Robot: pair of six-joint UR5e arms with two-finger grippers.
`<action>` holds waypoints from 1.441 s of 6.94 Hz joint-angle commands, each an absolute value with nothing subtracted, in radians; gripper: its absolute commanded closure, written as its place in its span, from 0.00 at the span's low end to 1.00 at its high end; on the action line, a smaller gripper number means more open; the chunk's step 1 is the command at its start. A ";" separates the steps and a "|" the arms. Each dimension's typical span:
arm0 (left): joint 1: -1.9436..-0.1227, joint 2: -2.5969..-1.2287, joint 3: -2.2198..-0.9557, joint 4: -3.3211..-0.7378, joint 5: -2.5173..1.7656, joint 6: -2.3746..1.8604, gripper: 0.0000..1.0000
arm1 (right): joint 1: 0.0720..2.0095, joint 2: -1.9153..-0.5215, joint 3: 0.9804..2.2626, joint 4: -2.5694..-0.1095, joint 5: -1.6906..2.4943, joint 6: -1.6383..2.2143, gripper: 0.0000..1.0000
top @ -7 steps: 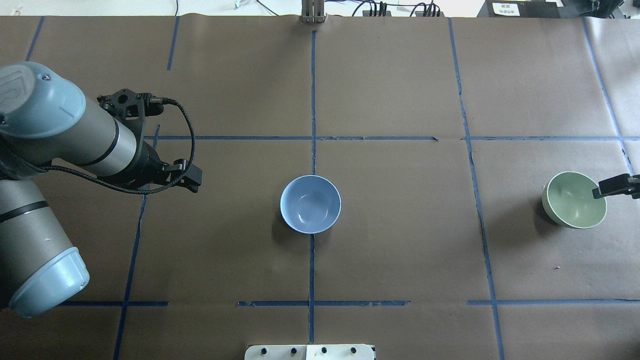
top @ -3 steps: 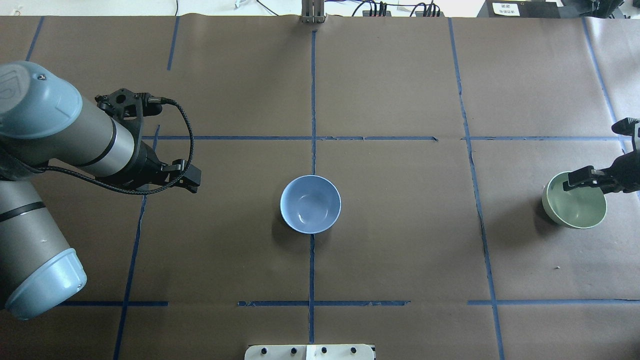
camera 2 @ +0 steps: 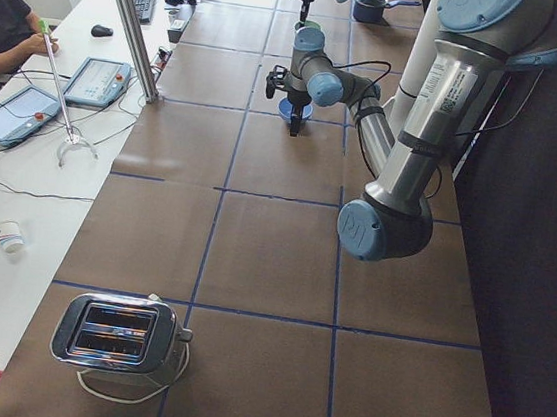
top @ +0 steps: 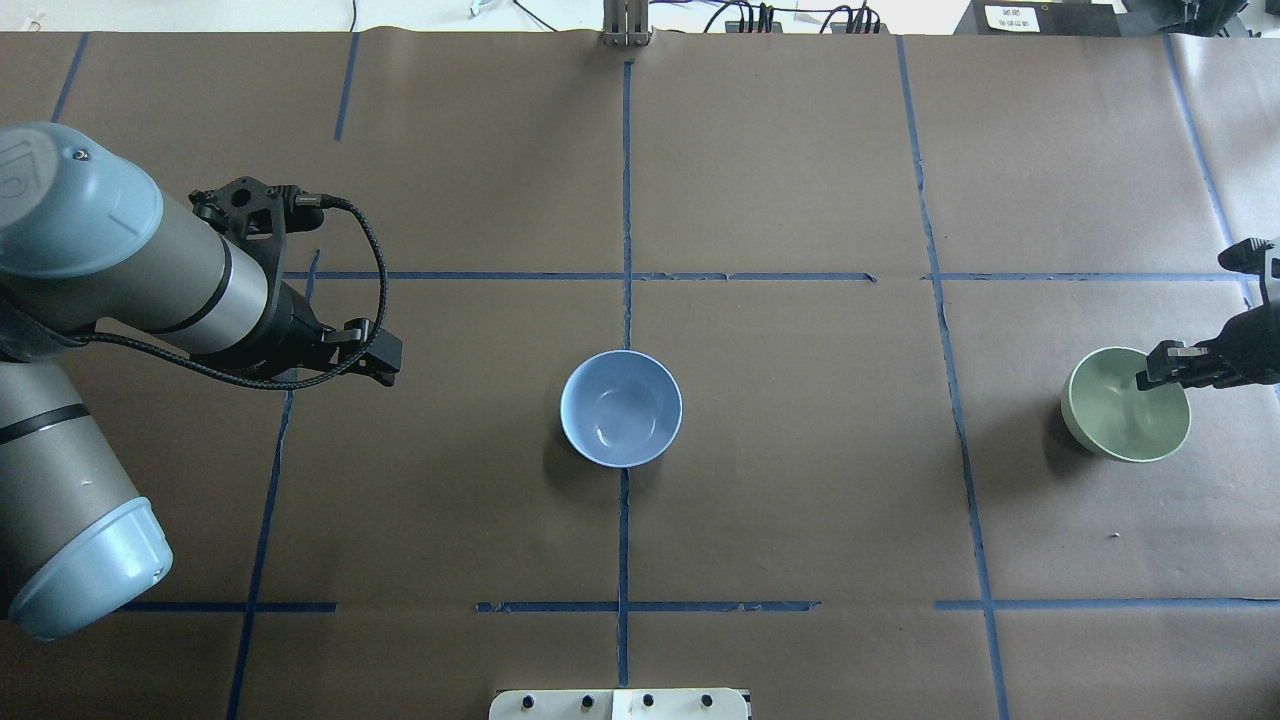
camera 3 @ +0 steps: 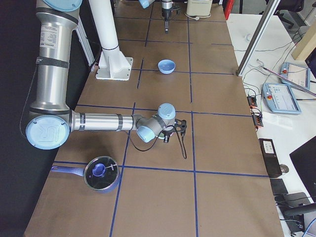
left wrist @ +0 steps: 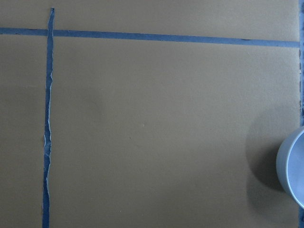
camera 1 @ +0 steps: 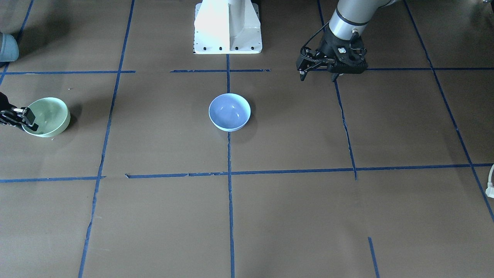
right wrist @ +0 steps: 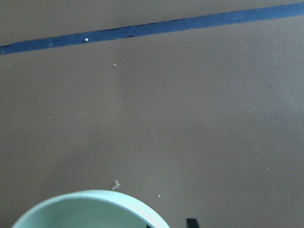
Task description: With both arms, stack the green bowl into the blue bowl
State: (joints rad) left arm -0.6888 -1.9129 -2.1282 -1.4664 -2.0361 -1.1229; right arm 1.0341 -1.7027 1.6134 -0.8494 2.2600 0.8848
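The green bowl (top: 1115, 410) stands upright at the table's far right; it also shows in the front-facing view (camera 1: 48, 116). My right gripper (top: 1165, 375) sits at its right rim, one finger inside the bowl and the rest outside, and is still closing on the rim (camera 1: 24, 117). The right wrist view shows only the bowl's rim (right wrist: 90, 206) at the bottom. The blue bowl (top: 621, 408) stands empty at the table's centre (camera 1: 229, 112). My left gripper (top: 388, 360) is open and empty above the table, well to the left of the blue bowl (left wrist: 292, 171).
The white pedestal base (camera 1: 227, 27) stands at the table's near edge, in front of the blue bowl. A toaster (camera 2: 118, 336) is at the left end and a pot with a blue lid (camera 3: 101, 173) at the right end. Blue tape lines grid the brown table cover.
My right gripper has come in from the right edge onto the green bowl's rim, and the bowl has shifted a little to the left. The left arm has barely moved.
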 commanded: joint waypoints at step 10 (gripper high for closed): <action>-0.939 -1.807 -2.144 -1.474 -2.330 -1.037 0.00 | 0.489 -0.954 1.757 -1.367 1.844 1.681 1.00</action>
State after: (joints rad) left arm -0.9249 -1.8173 -2.1441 -1.4717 -2.2960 -1.0378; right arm 0.5197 -1.0035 1.8057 -1.3428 1.8818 1.6444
